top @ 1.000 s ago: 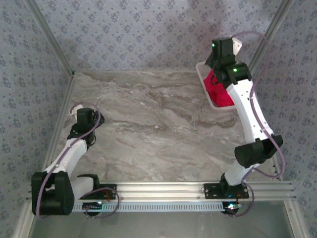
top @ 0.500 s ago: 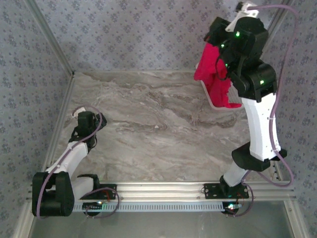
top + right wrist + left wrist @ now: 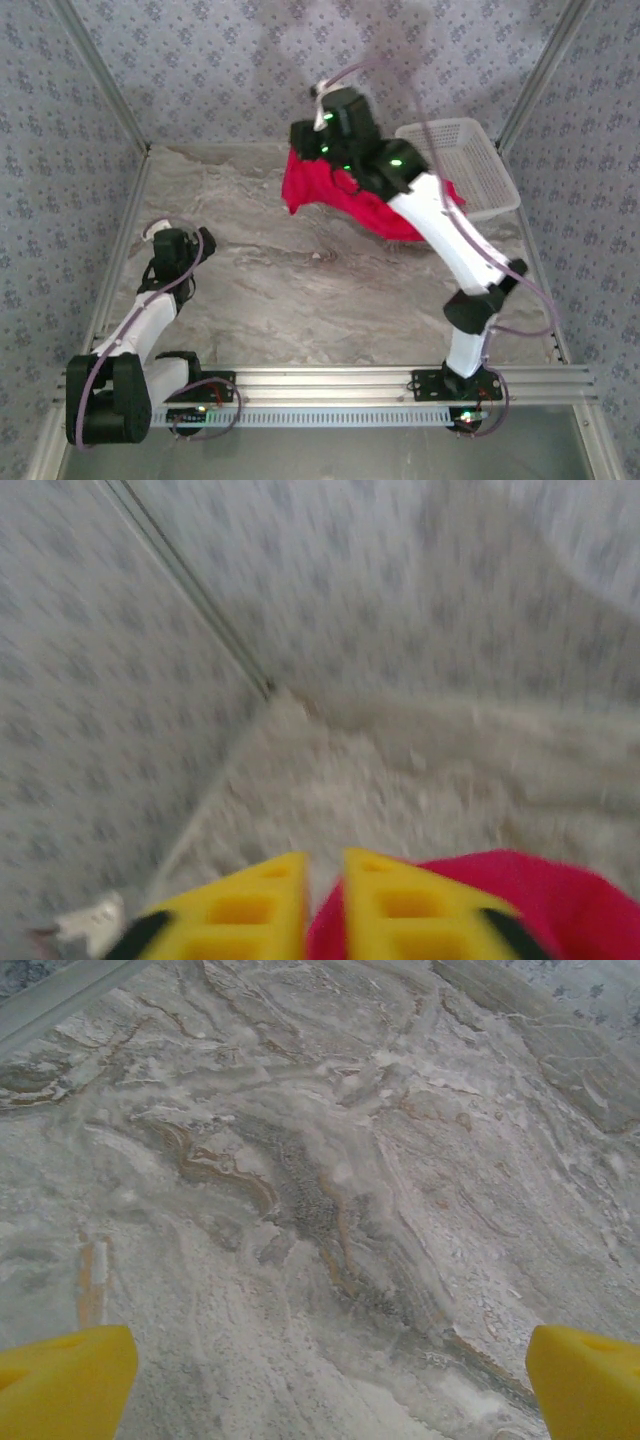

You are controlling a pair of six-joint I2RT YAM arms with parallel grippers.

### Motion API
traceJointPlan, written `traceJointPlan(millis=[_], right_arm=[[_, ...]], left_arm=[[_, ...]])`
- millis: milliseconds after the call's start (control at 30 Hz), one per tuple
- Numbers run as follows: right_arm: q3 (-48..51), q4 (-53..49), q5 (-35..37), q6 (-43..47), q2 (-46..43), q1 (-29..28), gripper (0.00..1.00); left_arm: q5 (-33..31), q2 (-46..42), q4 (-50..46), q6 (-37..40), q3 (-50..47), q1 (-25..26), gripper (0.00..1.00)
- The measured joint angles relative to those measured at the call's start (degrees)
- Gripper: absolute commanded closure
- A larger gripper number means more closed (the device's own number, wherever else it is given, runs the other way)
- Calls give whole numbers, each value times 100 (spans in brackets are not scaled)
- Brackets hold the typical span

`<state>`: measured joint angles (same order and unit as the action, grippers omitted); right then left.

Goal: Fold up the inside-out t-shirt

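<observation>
In the top view the inside-out t-shirt (image 3: 335,190) was a bunched crimson mass in the upper centre of the frame, above the far part of the marble table (image 3: 300,290). It hung under the outstretched right arm, and its right end was near the white lattice basket (image 3: 478,165) in the upper right. Whether the cloth touched the tabletop could not be told.

In the blurred right wrist view, the right gripper (image 3: 325,865) showed at the bottom of the frame. Its yellow fingers (image 3: 240,910) stood close together with a thin slit between them. Red cloth showed at the slit's lower end and across the lower right corner. The top view showed the cloth hanging from this gripper.

The left gripper (image 3: 325,1360) was at the left of the top view, well apart from the shirt. In its own wrist view its yellow fingertips (image 3: 60,1380) sat in the two bottom corners, spread wide over bare marble.
</observation>
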<state>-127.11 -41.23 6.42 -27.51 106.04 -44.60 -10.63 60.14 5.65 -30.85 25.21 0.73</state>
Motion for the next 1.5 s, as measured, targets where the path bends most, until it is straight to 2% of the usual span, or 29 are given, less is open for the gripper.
traceJointPlan(millis=[67,200,267,400,500,600,767,933,1067,1133,1167,1200,1233,1333,1400,1433,1500], right_arm=[[168,-254,-144,-116,468,35,23],[1078,-719,-175,-170,590,219,20],[1930,-632,-199,-201,157,413,20],[4107,-247,-472,-457,-1456,1246,20],[5340,37,-669,-647,-2559,2048,21],[6264,249,-820,-769,-3195,2459,21],[7309,398,-957,-898,-3637,2837,21],[7919,820,-1032,-986,-3788,3185,21],[8050,1130,-1025,-1078,-3582,3261,20],[8048,1397,-979,-1123,-3346,3292,20],[8048,1499,-957,-1156,-3237,3292,20],[8048,1635,-922,-1200,-3082,3300,21],[8046,1790,-901,-1250,-2905,3300,21],[7969,2100,-776,-1427,-2378,3239,23],[7840,2218,-610,-1530,-2063,3128,32],[7750,2277,-511,-1578,-1917,3047,42],[7571,2367,-313,-1655,-1727,2916,71]], left_arm=[[192,-4,61,-28,-17,0,0],[890,-4,70,-35,-13,52,0],[1172,-4,131,-44,-13,278,0],[1410,243,343,-46,85,1143,0],[1405,1054,304,11,579,1672,4],[1379,2009,146,101,1335,1985,8],[1233,3410,-168,212,2594,2413,11],[1185,4481,-426,232,3362,2726,13],[1102,4878,-494,260,3764,2785,27],[1073,5016,-573,269,3891,2782,52],[1049,5047,-597,267,3926,2778,67],[1023,5069,-682,258,3971,2763,88],[1014,5080,-782,249,3995,2743,100],[1019,5051,-1130,225,4085,2662,100],[1025,4929,-1362,170,4092,2557,100],[1051,4817,-1508,133,4085,2468,100],[1108,4529,-1727,74,4061,2286,100]])
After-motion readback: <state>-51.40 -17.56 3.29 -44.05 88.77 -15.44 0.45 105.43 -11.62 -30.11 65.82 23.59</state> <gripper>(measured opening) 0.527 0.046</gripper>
